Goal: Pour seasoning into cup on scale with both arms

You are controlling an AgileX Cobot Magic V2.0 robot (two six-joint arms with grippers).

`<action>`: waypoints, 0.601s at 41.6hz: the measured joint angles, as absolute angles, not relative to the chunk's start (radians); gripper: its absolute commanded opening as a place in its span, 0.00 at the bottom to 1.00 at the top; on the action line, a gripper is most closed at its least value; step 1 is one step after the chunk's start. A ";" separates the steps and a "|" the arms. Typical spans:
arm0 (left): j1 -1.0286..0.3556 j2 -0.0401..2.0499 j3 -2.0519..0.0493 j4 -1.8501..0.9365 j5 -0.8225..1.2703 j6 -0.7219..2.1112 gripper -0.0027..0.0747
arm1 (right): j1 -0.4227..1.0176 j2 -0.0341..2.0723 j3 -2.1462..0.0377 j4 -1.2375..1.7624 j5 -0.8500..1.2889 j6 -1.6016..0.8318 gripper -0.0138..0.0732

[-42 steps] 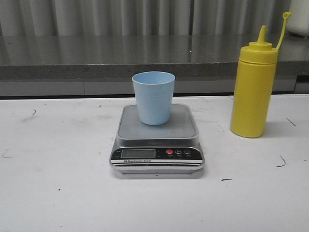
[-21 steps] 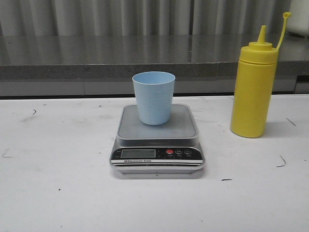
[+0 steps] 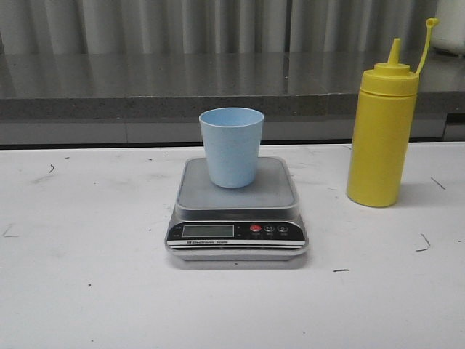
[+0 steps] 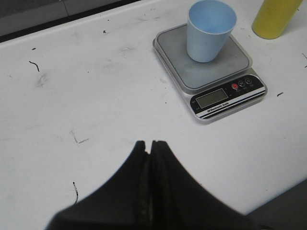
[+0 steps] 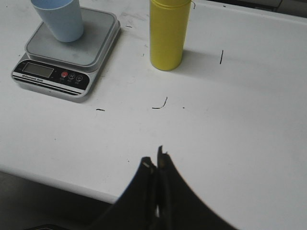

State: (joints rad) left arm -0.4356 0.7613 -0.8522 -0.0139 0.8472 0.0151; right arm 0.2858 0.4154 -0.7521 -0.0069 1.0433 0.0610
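No change is seen across the last second: the cup (image 3: 231, 147) stays centred on the scale (image 3: 237, 211), the seasoning (image 3: 382, 131) untouched at right on the white table, and both fingers (image 4: 149, 149) (image 5: 156, 165) are held closed and empty, so pouring is judged not yet begun.

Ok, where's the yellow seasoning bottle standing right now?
In the front view the seasoning bottle stands upright on the white table, right of the scale and the cup, apart from both.
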 measured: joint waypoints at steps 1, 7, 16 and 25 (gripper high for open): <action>-0.436 0.761 -0.850 -0.014 0.847 0.015 0.01 | 0.286 0.415 -0.752 -0.007 1.043 0.061 0.08; -0.419 0.720 -0.821 -0.028 0.819 0.017 0.01 | 0.286 0.415 -0.752 -0.007 1.043 0.061 0.08; -0.263 0.490 -0.639 -0.013 0.625 0.017 0.01 | 0.286 0.415 -0.752 -0.009 1.045 0.061 0.08; -0.077 0.205 -0.303 -0.031 0.375 0.017 0.01 | 0.286 0.415 -0.752 -0.009 1.045 0.061 0.08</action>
